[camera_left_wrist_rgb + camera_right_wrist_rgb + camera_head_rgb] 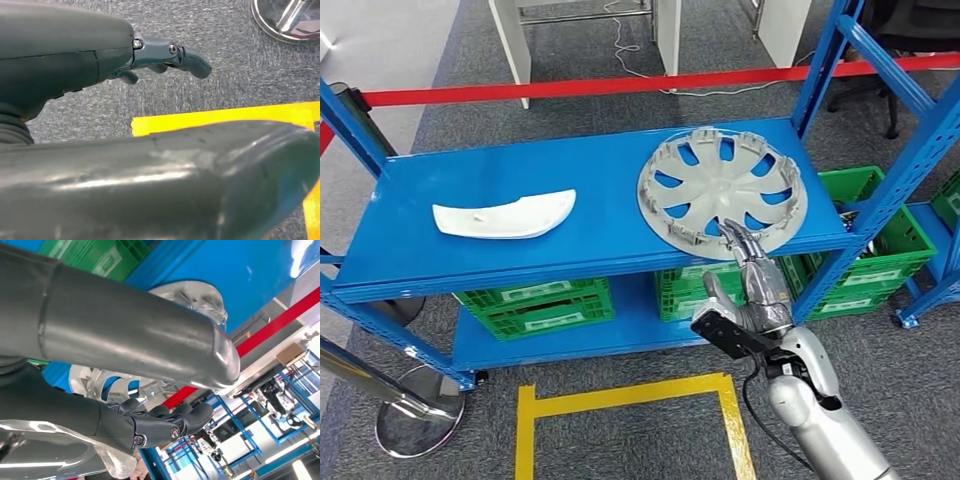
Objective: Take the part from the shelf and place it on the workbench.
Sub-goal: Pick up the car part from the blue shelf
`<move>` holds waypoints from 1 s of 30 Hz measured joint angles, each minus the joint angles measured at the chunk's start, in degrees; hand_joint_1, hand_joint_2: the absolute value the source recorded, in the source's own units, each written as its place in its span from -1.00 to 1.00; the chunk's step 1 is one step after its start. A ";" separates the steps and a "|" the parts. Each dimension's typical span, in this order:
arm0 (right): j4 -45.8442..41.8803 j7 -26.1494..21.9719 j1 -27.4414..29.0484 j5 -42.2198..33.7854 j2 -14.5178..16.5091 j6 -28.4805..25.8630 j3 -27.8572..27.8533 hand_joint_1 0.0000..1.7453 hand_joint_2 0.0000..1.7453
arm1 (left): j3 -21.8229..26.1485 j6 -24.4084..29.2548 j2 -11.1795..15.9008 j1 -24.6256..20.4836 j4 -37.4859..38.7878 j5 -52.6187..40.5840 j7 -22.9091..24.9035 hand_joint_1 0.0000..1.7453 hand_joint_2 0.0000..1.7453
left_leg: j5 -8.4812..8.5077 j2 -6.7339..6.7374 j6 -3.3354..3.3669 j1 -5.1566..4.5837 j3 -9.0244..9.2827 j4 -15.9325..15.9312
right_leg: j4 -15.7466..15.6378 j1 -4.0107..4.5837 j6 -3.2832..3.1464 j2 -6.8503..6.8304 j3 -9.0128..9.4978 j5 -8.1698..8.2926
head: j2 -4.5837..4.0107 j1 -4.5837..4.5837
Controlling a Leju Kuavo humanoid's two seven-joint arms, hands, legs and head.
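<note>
The right hand [752, 283] reaches the near rim of the grey wheel cover [721, 189] on the blue shelf [607, 215], its fingers extended at the rim; a grip cannot be confirmed. A white trim piece [505, 215] lies well apart. Green crates [539, 303] sit below, on grey carpet [622, 440] with yellow tape [622, 392].

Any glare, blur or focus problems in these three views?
Head view: sharp and evenly lit, the hubcap and white trim piece clear. Left wrist view: the near thumb is soft, with a glare streak; the carpet is sharp. Right wrist view: the right hand looms large, with bright highlights behind.
</note>
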 joint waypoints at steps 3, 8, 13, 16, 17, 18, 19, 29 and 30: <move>-0.01 0.03 0.07 0.10 0.00 0.08 0.00 -1.00 -1.00 | -0.01 0.00 0.05 0.22 0.01 -0.01 0.06 -1.00 -1.00 | 8.32 0.00 0.82 -0.18 1.51 -8.18 | -0.21 -0.03 0.32 0.24 2.54 -2.01 | -0.01 0.02; -0.13 0.68 0.02 0.86 -0.02 0.72 -0.01 -1.00 -1.00 | -0.08 0.32 0.17 0.21 0.02 0.07 0.38 -1.00 -1.00 | 8.51 -0.01 2.54 -0.71 5.08 -16.09 | -0.75 0.04 1.92 0.24 3.99 -2.66 | -0.01 -0.02; 0.01 2.67 -0.10 3.18 -0.38 1.84 -0.02 -1.00 1.00 | -0.11 2.30 0.20 0.22 0.02 0.07 1.87 -1.00 -1.00 | 7.34 -0.13 3.51 -0.17 8.13 -18.27 | 12.25 -0.01 2.94 0.18 -4.87 -5.12 | -0.02 0.56; 0.69 4.60 0.02 5.44 -0.87 3.32 0.07 -1.00 1.00 | -0.11 2.78 0.14 0.38 0.02 0.22 3.05 -1.00 -1.00 | 5.68 -0.30 3.36 -0.11 10.03 -18.28 | 13.84 -0.07 3.25 0.12 -9.45 -5.15 | -0.02 0.72; 0.97 5.09 0.00 5.94 -1.08 3.90 0.13 -1.00 1.00 | -0.10 2.81 0.14 0.46 0.02 0.34 3.36 -1.00 -1.00 | 5.02 -0.34 3.19 -0.07 10.93 -18.28 | 10.90 -0.09 3.30 0.05 -9.31 -2.36 | -0.02 0.74; 1.25 5.46 -0.01 6.27 -1.27 4.43 0.20 -1.00 1.00 | -0.09 2.82 0.15 0.51 0.02 0.44 3.68 -1.00 -1.00 | 4.33 -0.36 2.95 -0.04 11.72 -18.27 | 7.21 -0.11 3.31 -0.10 -8.75 1.11 | -0.02 0.76; 1.62 5.73 -0.05 6.49 -1.43 4.88 0.27 -1.00 1.00 | -0.08 2.84 0.17 0.52 0.02 0.58 3.92 -1.00 -1.00 | 3.69 -0.41 2.64 -0.06 12.42 -18.16 | 4.07 -0.04 3.17 -0.23 -8.19 3.38 | -0.02 0.74; 3.54 7.88 -1.13 7.81 -1.91 8.39 1.11 -1.00 1.00 | -0.06 3.05 0.47 0.01 0.02 0.89 4.57 -1.00 -1.00 | -3.22 -0.26 -0.08 0.06 4.64 -2.12 | 1.09 0.01 -0.13 -0.16 -4.97 4.15 | -0.02 0.47; 3.81 8.09 -1.15 7.93 -1.95 8.70 1.20 -1.00 1.00 | -0.05 3.08 0.46 0.03 0.02 0.92 4.64 -1.00 -1.00 | -3.48 -0.26 -0.08 0.06 3.24 -0.64 | 1.09 0.07 -0.17 -0.12 -4.71 3.94 | -0.02 0.46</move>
